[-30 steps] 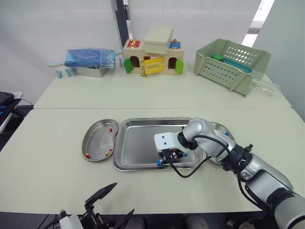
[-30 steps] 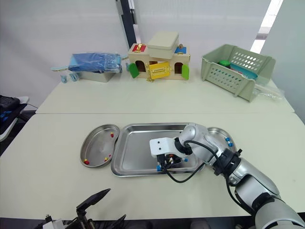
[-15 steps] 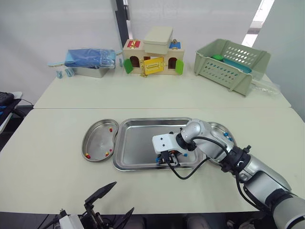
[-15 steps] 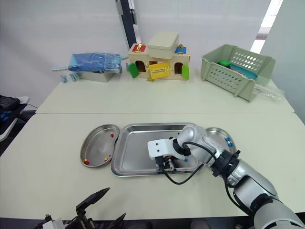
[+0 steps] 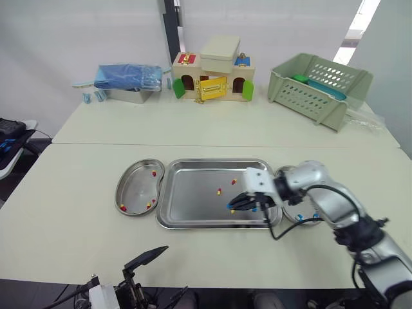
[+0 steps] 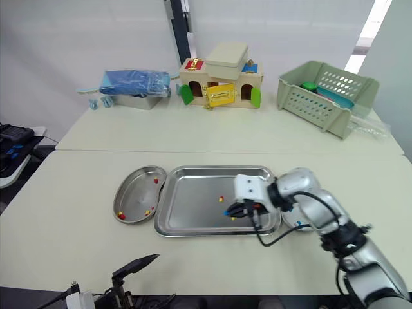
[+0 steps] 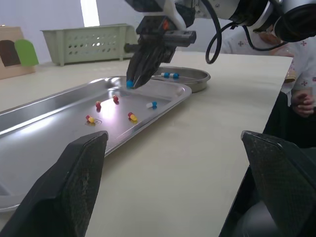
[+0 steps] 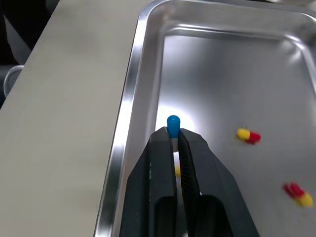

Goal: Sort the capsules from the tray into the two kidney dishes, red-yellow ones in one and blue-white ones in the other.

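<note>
Fingers of the right gripper point(image 8: 174, 134) nearly closed, pinching a blue-white capsule point(image 8: 173, 122); only its blue end pokes out past the tips. Gripper holds it low over the floor of the rectangular stainless steel tray point(image 5: 193, 168), close to the rim nearest the robot. The capsule is clear of the tray floor.

Left gripper point(image 7: 173, 136): fingers spread wide, nothing between them. It hangs off the table edge on the robot's side of the tray, well apart from it.

Loose in the tray: four red-yellow capsules point(image 7: 132, 116), scattered, none touching. One more blue-white capsule point(image 7: 152, 104) lies by itself near the tray's right end.

Left of the tray, just beside its short rim: steel kidney dish point(image 5: 125, 187) with four red-yellow capsules point(image 5: 154, 174), one toward the far end and three toward the near end.

Right of the tray, just beside it: second steel kidney dish point(image 7: 197, 75), partly covered by the right arm in the head views. Blue-white capsules point(image 7: 170, 75) lie inside.

Beyond the tray, well apart, on the far table: wooden toy house point(image 5: 212, 77) with coloured doors, pale green slotted plastic basket point(image 5: 318, 84) to its right, blue bundle on a metal tin point(image 5: 127, 80) to its left.
</note>
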Available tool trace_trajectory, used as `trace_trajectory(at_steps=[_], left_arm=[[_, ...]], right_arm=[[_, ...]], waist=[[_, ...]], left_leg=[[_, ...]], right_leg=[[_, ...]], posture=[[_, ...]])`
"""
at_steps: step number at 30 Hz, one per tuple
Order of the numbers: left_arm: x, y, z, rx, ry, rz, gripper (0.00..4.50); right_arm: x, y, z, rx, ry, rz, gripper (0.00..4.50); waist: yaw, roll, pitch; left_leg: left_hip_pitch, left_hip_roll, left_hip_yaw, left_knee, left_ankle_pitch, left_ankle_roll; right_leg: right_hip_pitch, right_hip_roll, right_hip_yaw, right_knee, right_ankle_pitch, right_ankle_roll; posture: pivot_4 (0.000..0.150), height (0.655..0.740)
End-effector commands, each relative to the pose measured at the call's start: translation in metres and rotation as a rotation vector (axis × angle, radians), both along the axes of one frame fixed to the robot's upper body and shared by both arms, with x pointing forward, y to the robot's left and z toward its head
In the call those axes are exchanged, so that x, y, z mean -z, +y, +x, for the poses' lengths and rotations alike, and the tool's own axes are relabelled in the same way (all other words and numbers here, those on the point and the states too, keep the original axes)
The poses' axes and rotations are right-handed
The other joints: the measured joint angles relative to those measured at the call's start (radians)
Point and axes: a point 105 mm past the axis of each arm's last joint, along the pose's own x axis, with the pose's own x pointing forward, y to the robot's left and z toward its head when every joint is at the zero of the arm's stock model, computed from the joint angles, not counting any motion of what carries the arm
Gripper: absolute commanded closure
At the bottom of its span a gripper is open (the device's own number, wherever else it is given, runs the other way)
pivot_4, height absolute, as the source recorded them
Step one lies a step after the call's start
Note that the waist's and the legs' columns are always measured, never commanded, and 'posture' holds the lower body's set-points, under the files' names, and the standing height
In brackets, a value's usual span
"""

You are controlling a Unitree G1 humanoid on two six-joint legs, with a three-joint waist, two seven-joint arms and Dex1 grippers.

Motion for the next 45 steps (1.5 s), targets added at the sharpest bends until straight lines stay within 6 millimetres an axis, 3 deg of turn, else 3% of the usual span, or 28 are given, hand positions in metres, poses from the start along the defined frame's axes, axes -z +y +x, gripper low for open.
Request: trace_trajectory(at_steps=[1, 7, 10, 16, 38, 45], left_arm=[[-0.007, -0.011, 0.000, 0.091, -0.025, -0.024, 0.00], [-0.011, -0.022, 0.006, 0.212, -0.044, -0.027, 0.00], [-0.012, -0.021, 0.012, 0.227, -0.051, -0.029, 0.00], [-0.011, -0.018, 0.021, 0.200, -0.031, -0.051, 0.00], [-0.009, -0.018, 0.015, 0.123, -0.029, -0.052, 0.00], [-0.008, -0.018, 0.015, 0.116, -0.031, -0.051, 0.00]], right_arm=[[-0.024, -0.029, -0.004, 0.080, -0.057, 0.059, 4.48], [-0.025, -0.099, -0.004, 0.333, -0.072, 0.010, 4.48], [-0.021, -0.115, -0.006, 0.412, -0.061, 0.003, 4.48], [-0.011, -0.122, -0.009, 0.471, -0.046, -0.001, 4.48], [0.002, -0.132, 0.001, 0.470, -0.028, -0.053, 4.48], [0.003, -0.134, 0.002, 0.464, -0.032, -0.056, 2.59]], waist=[[-0.003, 0.000, 0.000], [-0.005, 0.001, 0.000], [-0.005, 0.001, 0.000], [-0.007, 0.001, 0.000], [-0.004, 0.001, 0.000], [-0.004, 0.001, 0.000]], left_leg=[[0.000, 0.000, 0.000, 0.000, 0.000, 0.000], [0.001, 0.000, 0.001, 0.000, 0.000, 0.000], [0.001, 0.000, 0.001, 0.000, 0.000, 0.000], [0.002, 0.000, 0.001, 0.000, 0.000, 0.000], [0.002, 0.000, 0.001, 0.000, 0.000, 0.000], [0.002, 0.000, 0.001, 0.000, 0.000, 0.000]], right_leg=[[0.000, 0.000, 0.000, 0.000, 0.000, 0.000], [0.001, 0.000, 0.001, 0.001, 0.000, 0.000], [0.001, 0.000, 0.001, 0.000, 0.000, 0.000], [0.001, 0.000, 0.002, 0.001, 0.000, 0.000], [0.002, 0.000, 0.002, 0.000, 0.000, 0.000], [0.002, 0.000, 0.002, 0.000, 0.000, 0.000]], posture=[[0.150, 0.7400], [0.150, 0.7400], [0.150, 0.7400], [0.150, 0.7400], [0.150, 0.7400], [0.150, 0.7400]])
